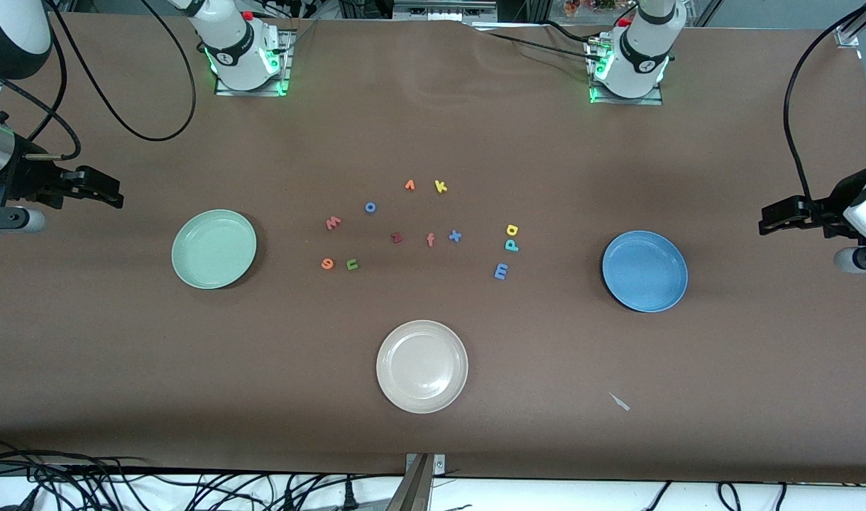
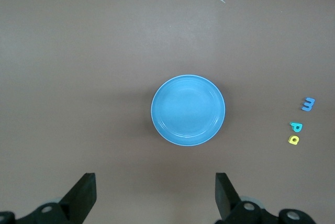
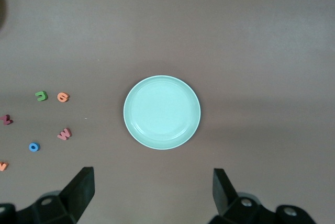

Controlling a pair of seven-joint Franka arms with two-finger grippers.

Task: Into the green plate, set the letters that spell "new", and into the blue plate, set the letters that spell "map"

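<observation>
Both sets of jaws stand wide apart and empty; my left gripper (image 2: 154, 195) hangs above the surface by the blue plate (image 1: 644, 270), my right gripper (image 3: 152, 192) by the green plate (image 1: 214, 248); both arms wait. The blue m (image 1: 501, 270), teal p (image 1: 511, 245) and yellow a (image 1: 512, 229) lie close together near the blue plate; the green n (image 1: 352, 265), orange e (image 1: 327, 264) and pink w (image 1: 333, 222) sit nearer the green one; both plates are empty. My worry: the letters are tiny and crowded, so one pinch could nudge a neighbour, and the blue x (image 1: 455, 235) or yellow k (image 1: 441, 187) invites a wrong pick. Each gripper is partly cut off at the frame edge.
</observation>
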